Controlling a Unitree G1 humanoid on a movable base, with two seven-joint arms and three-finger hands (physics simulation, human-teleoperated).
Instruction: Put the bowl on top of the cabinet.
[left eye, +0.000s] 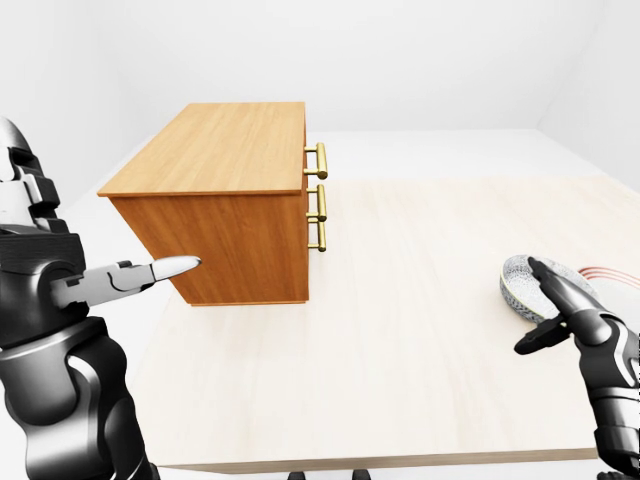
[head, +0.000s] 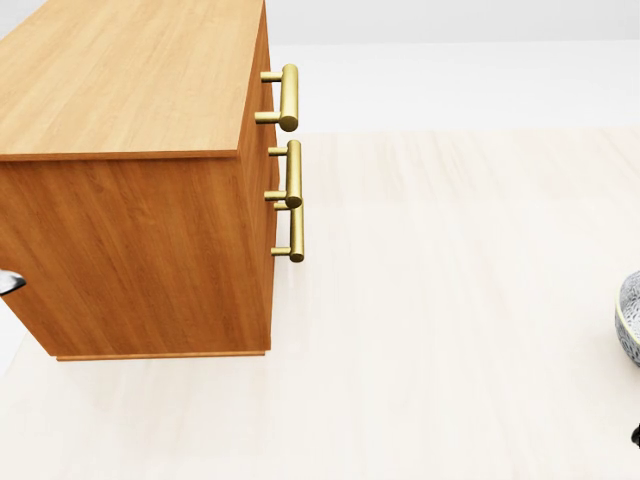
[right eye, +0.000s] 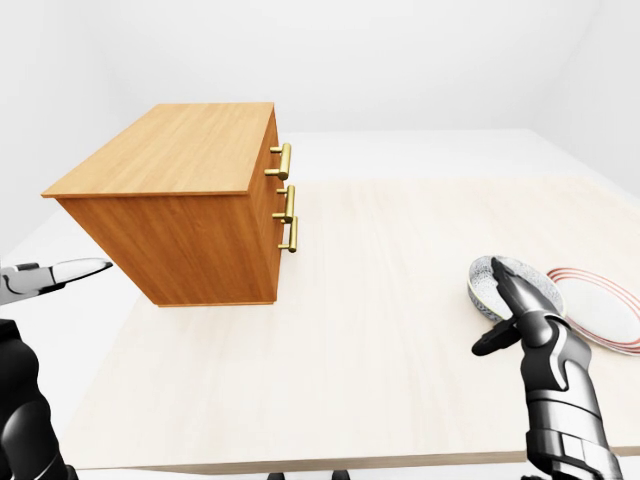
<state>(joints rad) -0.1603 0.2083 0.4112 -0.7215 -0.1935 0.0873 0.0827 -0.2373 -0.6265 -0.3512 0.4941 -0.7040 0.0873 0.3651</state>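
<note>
Left hand: lower left of the left-eye view, fingers stretched out straight and pointing toward the frame's right, holding nothing. It is well apart from the bowl.
Right hand: lower right of the right-eye view, fingers spread wide. They reach up across the bowl's near rim but are not closed round it. Whether they touch it, I cannot tell.
Bowl: on the table at right of centre, upright, patterned grey outside, speckled pale inside. It is far from the cabinet, not on it.
Plate: white with red rings, flat on the table just right of the bowl. The bowl's edge overlaps its left edge in this view.
Table: pale wood, filling the lower half of both eye views.
Cabinet: orange-brown wood, upper left of centre, standing on the table with its flat top bare.
Handles: three brass bars on the cabinet's right face, stacked one above another.
</note>
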